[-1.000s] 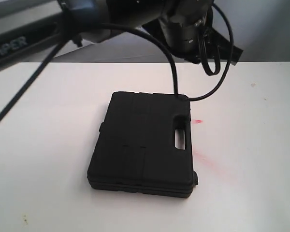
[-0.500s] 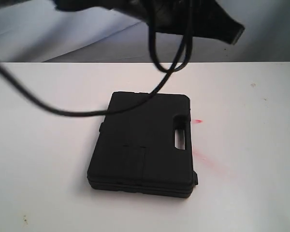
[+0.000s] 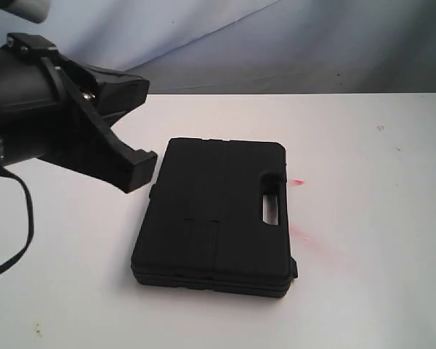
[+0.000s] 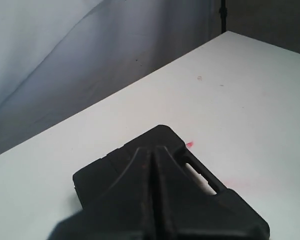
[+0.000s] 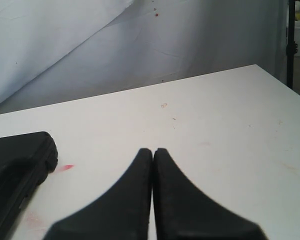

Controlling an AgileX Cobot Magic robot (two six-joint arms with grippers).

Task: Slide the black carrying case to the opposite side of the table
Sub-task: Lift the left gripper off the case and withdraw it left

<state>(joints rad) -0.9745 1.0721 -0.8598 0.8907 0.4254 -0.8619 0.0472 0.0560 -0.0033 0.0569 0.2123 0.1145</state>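
Observation:
The black carrying case (image 3: pixel 218 211) lies flat on the white table (image 3: pixel 370 182), its handle slot toward the right. My left gripper (image 3: pixel 139 166) hangs at the left, its tip high above the table; it does not touch the case. In the left wrist view its fingers (image 4: pixel 152 149) are pressed together with nothing between them, above the case (image 4: pixel 102 167). My right gripper (image 5: pixel 153 150) is out of the exterior view. It is shut too, over bare tabletop, with the case's corner (image 5: pixel 15 160) off to one side.
A red mark (image 3: pixel 298 182) and a faint red smear (image 3: pixel 309 236) lie on the table right of the case. A grey cloth backdrop (image 3: pixel 291 43) hangs behind the far edge. A black cable (image 3: pixel 22 240) loops down at the left.
The arm and cable that crossed the top of the view have swung away. The left gripper now comes in from the left, high above the table. The case has not moved.

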